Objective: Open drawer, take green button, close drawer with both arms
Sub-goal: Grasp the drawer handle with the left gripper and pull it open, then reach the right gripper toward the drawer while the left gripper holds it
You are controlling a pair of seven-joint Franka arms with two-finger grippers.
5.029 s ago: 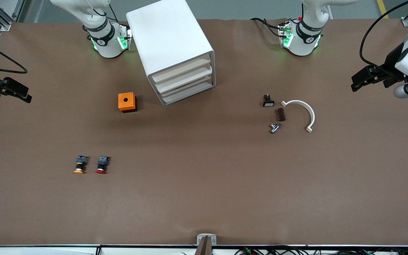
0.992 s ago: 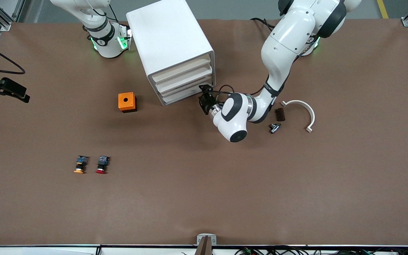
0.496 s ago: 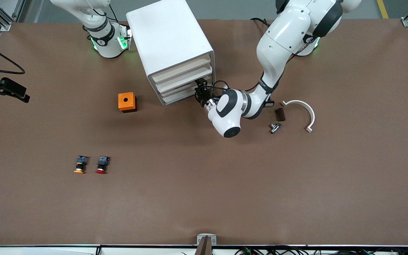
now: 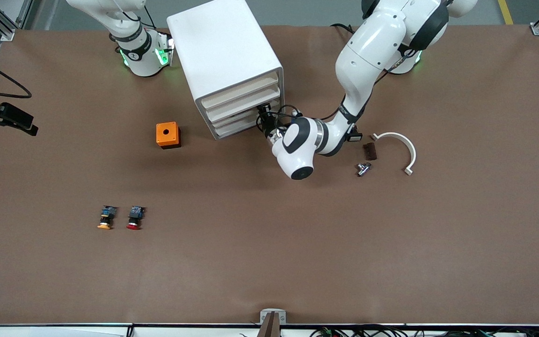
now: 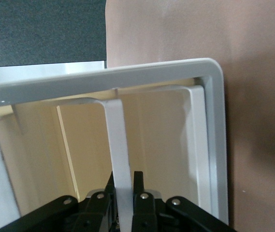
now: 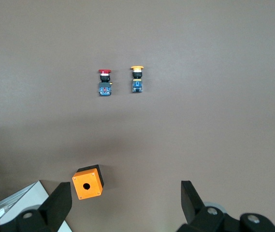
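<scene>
The white cabinet (image 4: 225, 56) stands near the robots' bases, its three beige drawer fronts closed. My left gripper (image 4: 264, 120) is at the middle drawer (image 4: 239, 126), at the end toward the left arm. In the left wrist view its fingers (image 5: 138, 186) are shut on both sides of the drawer's white lip (image 5: 119, 145). My right gripper (image 4: 17, 122) waits high over the right arm's end of the table, open and empty (image 6: 126, 198). The green-capped button is hidden.
An orange box (image 4: 168, 135) (image 6: 87, 182) sits beside the cabinet. A red-capped button (image 4: 134, 218) (image 6: 105, 82) and an orange-capped button (image 4: 105, 218) (image 6: 137, 79) lie nearer the front camera. A white arc (image 4: 400, 145), a brown piece (image 4: 370, 151) and a metal part (image 4: 363, 168) lie by the left arm.
My left arm swung in from the table's end and brought its gripper up to the middle drawer's front. The drawer stays closed. The right arm has not moved.
</scene>
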